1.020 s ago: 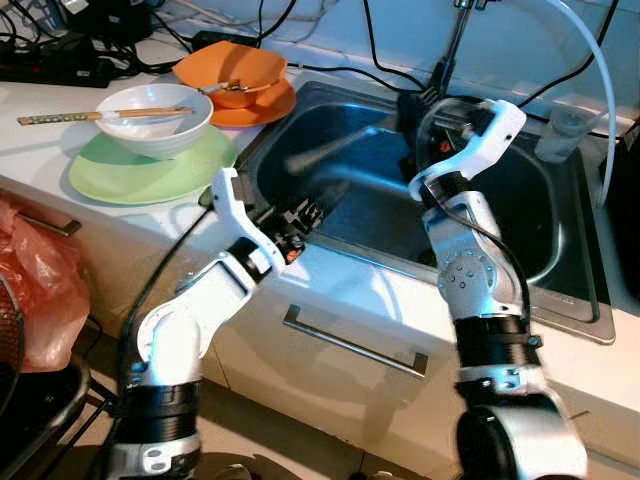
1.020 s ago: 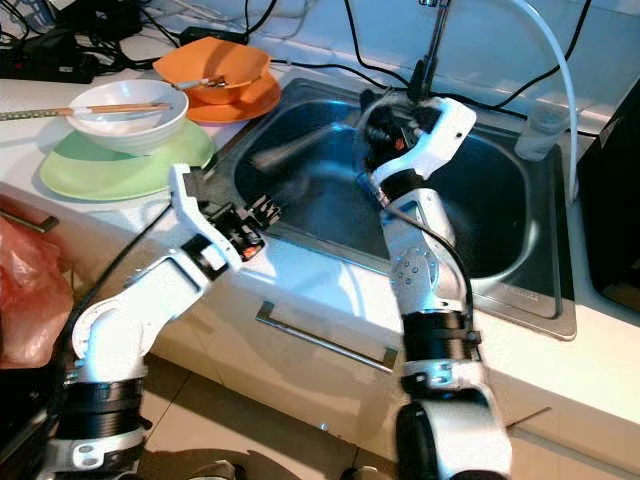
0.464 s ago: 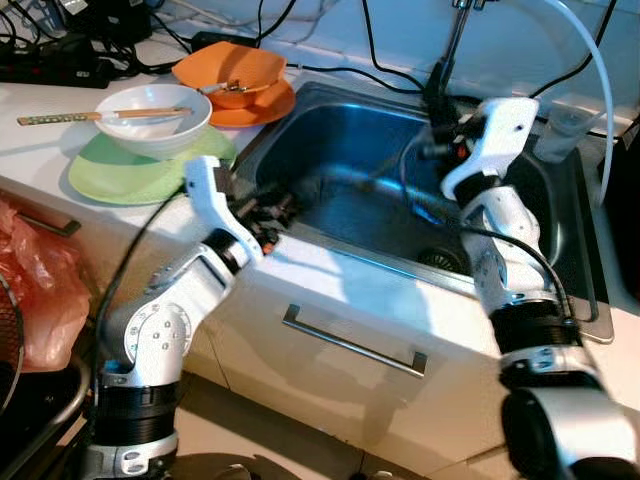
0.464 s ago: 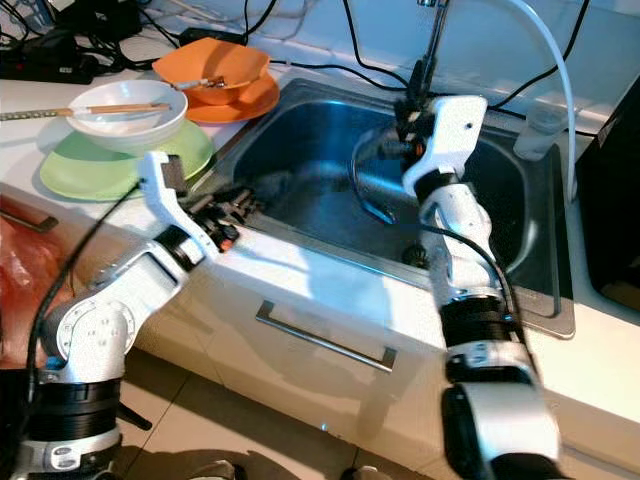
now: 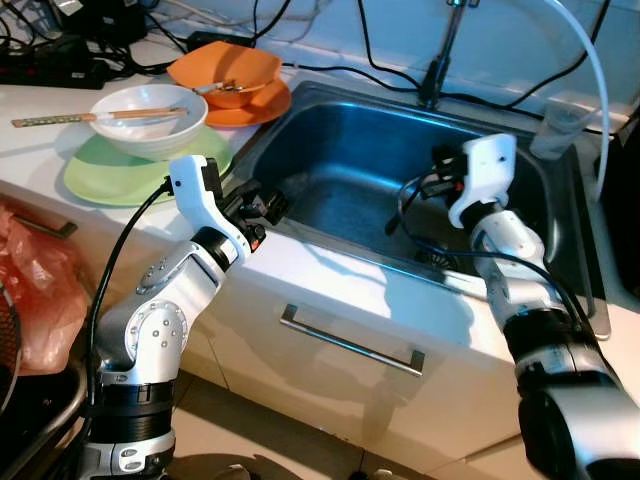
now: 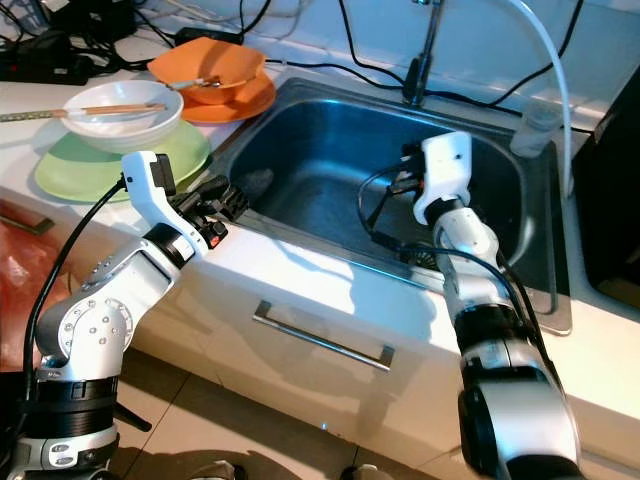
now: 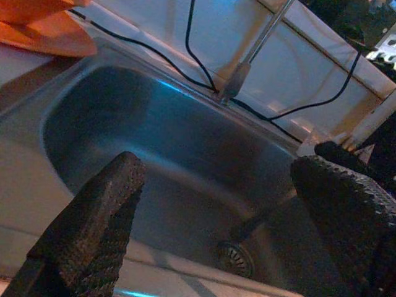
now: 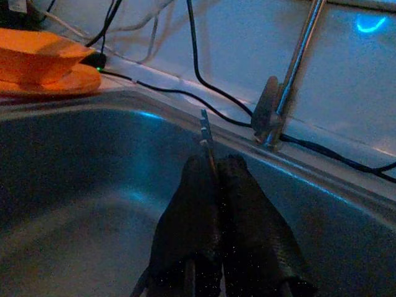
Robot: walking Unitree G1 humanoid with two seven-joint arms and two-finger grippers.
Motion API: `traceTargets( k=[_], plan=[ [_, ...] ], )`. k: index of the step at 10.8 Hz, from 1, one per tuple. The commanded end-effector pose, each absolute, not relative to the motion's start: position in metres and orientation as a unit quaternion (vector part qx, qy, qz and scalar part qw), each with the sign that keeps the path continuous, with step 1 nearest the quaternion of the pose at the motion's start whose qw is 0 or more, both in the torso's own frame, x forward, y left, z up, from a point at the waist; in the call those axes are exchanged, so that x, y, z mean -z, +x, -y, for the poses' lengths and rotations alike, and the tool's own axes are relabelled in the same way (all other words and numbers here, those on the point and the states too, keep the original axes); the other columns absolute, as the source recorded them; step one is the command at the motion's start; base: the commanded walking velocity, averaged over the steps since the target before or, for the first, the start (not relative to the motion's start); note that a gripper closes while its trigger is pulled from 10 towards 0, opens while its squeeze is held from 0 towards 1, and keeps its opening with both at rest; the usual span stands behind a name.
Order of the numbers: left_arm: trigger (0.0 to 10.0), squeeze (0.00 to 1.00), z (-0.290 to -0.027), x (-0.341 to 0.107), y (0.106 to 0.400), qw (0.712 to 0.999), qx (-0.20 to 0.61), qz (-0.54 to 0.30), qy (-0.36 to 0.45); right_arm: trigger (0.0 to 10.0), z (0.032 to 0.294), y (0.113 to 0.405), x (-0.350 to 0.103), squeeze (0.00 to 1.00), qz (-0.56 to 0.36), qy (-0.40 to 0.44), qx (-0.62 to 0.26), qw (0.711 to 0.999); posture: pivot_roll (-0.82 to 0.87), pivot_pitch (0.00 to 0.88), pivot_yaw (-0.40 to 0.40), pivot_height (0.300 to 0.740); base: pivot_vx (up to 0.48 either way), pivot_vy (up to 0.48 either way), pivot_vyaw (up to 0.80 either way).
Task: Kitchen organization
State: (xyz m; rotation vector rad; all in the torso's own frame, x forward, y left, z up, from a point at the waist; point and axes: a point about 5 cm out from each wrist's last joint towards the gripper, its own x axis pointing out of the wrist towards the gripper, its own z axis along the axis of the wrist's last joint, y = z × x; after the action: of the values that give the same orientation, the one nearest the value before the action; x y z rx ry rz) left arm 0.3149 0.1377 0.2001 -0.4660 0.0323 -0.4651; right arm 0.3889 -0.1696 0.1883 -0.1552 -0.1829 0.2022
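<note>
Over the steel sink [image 5: 300, 125], my right gripper [image 5: 418, 187] hangs above the basin, its fingers [image 8: 204, 210] shut on a thin metal utensil [image 8: 206, 133] with small tines at its tip, like a fork. At the sink's left rim is my left gripper [image 5: 268, 205], its fingers [image 7: 93, 229] spread wide and open with nothing between them. On the counter to the left, a white bowl [image 5: 148, 118] with chopsticks [image 5: 90, 117] across it sits on a green plate [image 5: 120, 170]. Behind it, an orange bowl [image 5: 228, 68] holding a spoon rests on an orange plate [image 5: 262, 108].
The faucet [image 5: 440, 55] rises at the sink's back edge, with black cables [image 5: 330, 70] trailing along the wall. A clear cup [image 5: 560, 130] stands at the sink's back right. A red plastic bag [image 5: 35, 290] hangs at the left, below the counter. A drawer handle [image 5: 350, 340] lies under the sink front.
My right gripper has come away from the faucet and down toward the middle of the basin. My left gripper has drawn back left to the sink's rim.
</note>
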Motion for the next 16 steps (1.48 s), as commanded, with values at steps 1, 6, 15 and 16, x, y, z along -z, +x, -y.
traceTargets(
  k=[1,6,15,16],
  plan=[
    [10.0,0.07,-0.137,-0.202,0.314,0.949,0.226,-0.011,-0.22,10.0,0.168,0.393,-0.202,0.0,0.112,-0.088,-0.102,0.985,0.08,0.101,-0.032,0.74,0.0,0.0,0.0],
    [10.0,0.45,-0.145,-0.2,0.311,0.955,0.209,-0.011,-0.212,10.0,0.15,0.399,-0.193,1.0,0.088,-0.076,-0.147,0.982,0.1,0.115,-0.035,0.74,0.0,0.0,0.0],
    [10.0,1.0,-0.154,-0.205,0.314,0.966,0.194,0.005,-0.171,10.0,0.141,0.395,-0.195,1.0,0.109,-0.045,-0.199,0.973,0.1,0.097,-0.036,0.74,0.0,0.0,0.0],
    [10.0,1.0,-0.163,-0.209,0.316,0.974,0.175,0.018,-0.145,10.0,0.137,0.391,-0.203,1.0,0.137,-0.035,-0.214,0.967,0.1,0.095,-0.034,0.74,0.0,0.0,0.0]
  ],
)
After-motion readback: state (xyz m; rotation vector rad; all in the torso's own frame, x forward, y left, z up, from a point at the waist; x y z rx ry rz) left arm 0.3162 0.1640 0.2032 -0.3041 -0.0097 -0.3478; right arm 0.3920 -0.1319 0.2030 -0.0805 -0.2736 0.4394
